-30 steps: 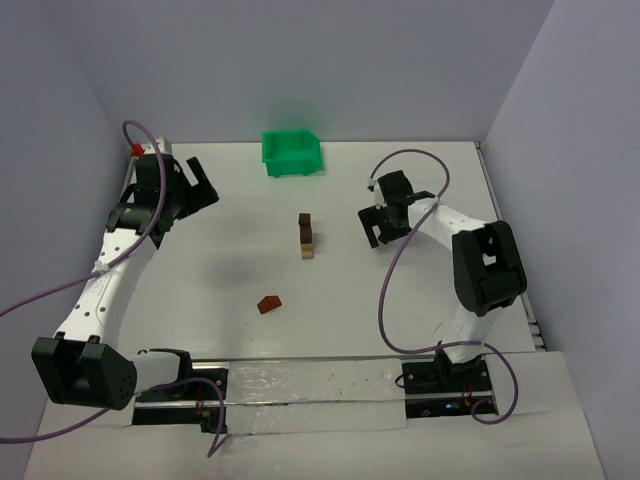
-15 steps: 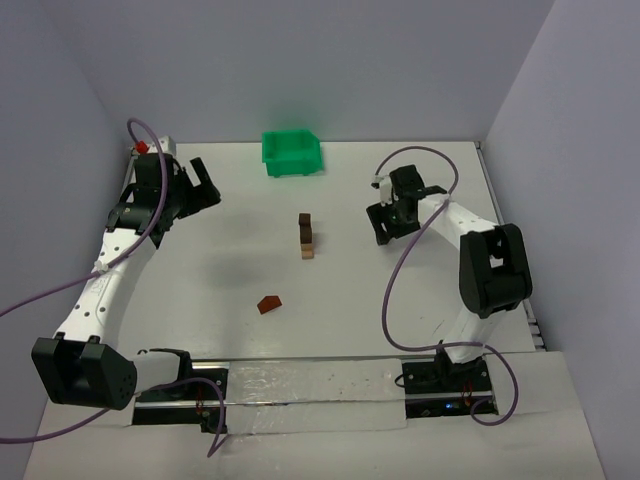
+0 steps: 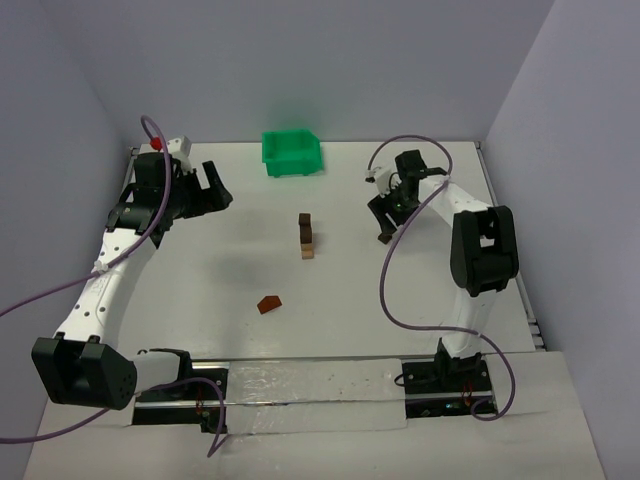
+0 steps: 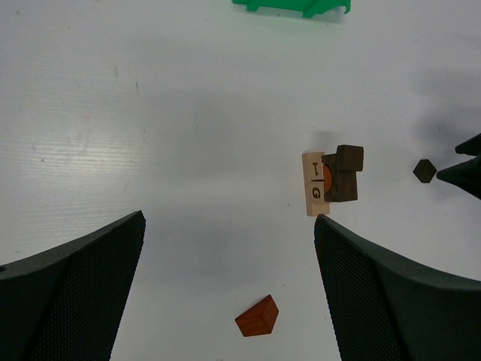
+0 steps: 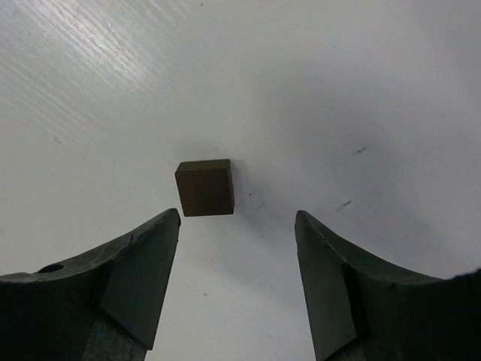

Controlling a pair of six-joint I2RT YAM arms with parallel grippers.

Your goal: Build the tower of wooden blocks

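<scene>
On the far right, the right gripper (image 5: pixel 237 226) hangs half-spread and empty, a dark cube (image 5: pixel 204 187) just ahead, untouched; the left gripper (image 4: pixel 229 219) gapes wide; the wood block tower (image 3: pixel 307 236) stands between both, a reddish block (image 3: pixel 268 304) nearer

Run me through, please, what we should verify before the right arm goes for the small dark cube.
1. Right end effector open and holding nothing: ok.
2. Dark cube inside its grasp: not ok; it lies ahead of the end effector, off-centre.
3. Cube free of neighbours: ok; it sits alone on the table.
4. Left end effector away from the wood block tower: ok; open, at the back left.
5. Tower top level enough for another block: cannot tell.
6. Reddish-brown block out of the way: ok; loose, nearer the arm bases than the tower.
</scene>
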